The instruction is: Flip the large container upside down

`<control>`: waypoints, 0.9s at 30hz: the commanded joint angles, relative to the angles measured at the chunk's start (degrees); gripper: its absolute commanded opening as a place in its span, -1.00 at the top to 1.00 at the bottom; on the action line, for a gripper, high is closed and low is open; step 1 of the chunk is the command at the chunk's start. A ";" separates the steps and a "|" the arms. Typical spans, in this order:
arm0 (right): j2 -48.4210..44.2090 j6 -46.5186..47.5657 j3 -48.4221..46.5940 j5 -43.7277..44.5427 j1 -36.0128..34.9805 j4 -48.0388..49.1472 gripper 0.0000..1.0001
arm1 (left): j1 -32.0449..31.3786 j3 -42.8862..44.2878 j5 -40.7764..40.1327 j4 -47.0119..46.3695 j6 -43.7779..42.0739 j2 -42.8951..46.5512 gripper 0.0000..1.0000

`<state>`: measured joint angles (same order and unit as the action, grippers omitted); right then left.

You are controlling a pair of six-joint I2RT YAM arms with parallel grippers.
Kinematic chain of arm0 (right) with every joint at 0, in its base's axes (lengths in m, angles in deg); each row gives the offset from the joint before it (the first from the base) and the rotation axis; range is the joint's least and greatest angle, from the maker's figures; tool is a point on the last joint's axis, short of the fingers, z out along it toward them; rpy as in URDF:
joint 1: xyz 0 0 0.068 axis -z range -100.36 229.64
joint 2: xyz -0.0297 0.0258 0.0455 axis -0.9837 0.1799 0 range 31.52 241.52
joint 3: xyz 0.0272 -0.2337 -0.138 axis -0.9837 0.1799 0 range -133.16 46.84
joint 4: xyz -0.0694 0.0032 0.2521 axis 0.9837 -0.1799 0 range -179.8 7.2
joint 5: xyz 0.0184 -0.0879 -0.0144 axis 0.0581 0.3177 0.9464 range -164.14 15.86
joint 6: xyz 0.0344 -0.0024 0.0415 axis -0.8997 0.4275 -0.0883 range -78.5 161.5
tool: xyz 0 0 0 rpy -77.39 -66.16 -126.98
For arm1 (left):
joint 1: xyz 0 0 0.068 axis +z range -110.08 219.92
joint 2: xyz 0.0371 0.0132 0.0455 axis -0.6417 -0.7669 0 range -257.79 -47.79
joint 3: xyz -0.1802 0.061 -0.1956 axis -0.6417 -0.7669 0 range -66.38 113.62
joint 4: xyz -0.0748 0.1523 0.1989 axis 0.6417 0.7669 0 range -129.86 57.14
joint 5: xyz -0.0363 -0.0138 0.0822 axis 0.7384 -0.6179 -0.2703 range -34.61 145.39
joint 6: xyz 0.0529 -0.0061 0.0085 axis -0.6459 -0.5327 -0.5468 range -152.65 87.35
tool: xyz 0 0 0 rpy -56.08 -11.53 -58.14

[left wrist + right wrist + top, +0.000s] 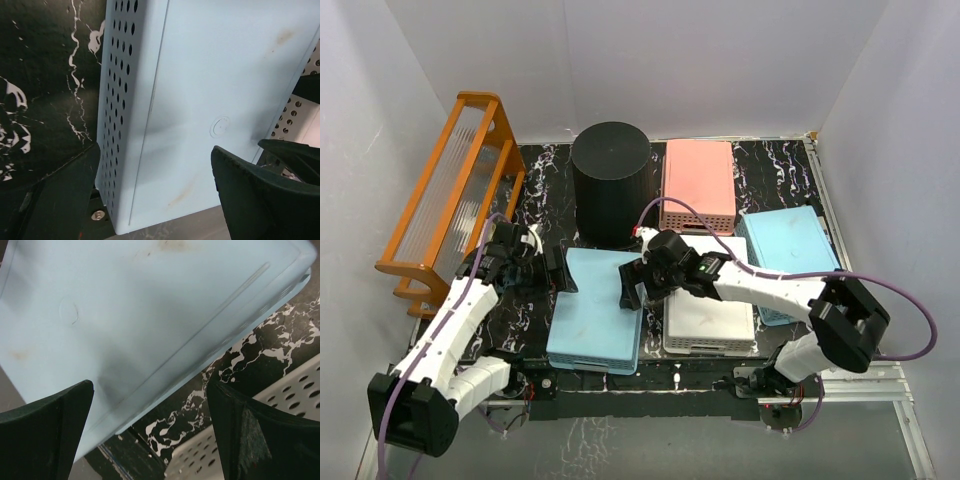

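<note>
The large container (610, 185) stands far-centre on the table (545, 165), likely light, stiff and slick-ribbed. Left gripper (550, 270) and right gripper (632, 290) gape empty, well apart from it - clamp 2 opposite walls.

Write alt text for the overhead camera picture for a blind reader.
A tall black bin stands untouched at the back of a marbled table. The left gripper and right gripper hover open at a pale blue basket before it; a pink basket and white basket lie right, orange rack left.
</note>
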<state>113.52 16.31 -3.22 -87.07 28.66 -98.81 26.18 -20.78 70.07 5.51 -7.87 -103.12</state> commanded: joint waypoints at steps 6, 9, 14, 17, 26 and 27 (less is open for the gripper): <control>5.79 -5.33 -2.83 10.60 -0.15 4.09 -0.96 | -0.20 -2.79 4.83 -7.47 9.65 -4.04 -0.84; 7.99 -5.48 -4.09 11.54 -0.17 6.22 -0.96 | -0.16 -4.52 7.53 -15.09 12.80 -4.68 -0.91; 11.90 -5.66 -7.06 11.40 -0.17 8.98 -0.96 | -0.19 -5.27 11.52 -23.18 13.55 -12.72 -0.91; 13.29 -5.47 -9.49 9.03 -0.16 10.83 -0.96 | -0.03 -2.02 11.07 -24.62 12.52 -14.50 -0.92; 9.61 0.09 -17.90 20.54 0.37 3.15 -0.96 | 2.14 19.51 -2.09 -9.29 0.48 -17.09 -0.97; 8.63 1.11 -18.87 23.23 0.74 1.71 -0.96 | 2.14 20.71 -4.25 -8.26 -0.43 -17.06 -0.97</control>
<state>126.09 11.57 -16.05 -74.06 29.79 -93.74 28.30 -7.40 69.28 -6.17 -3.20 -121.77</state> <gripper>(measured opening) 0.981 0.986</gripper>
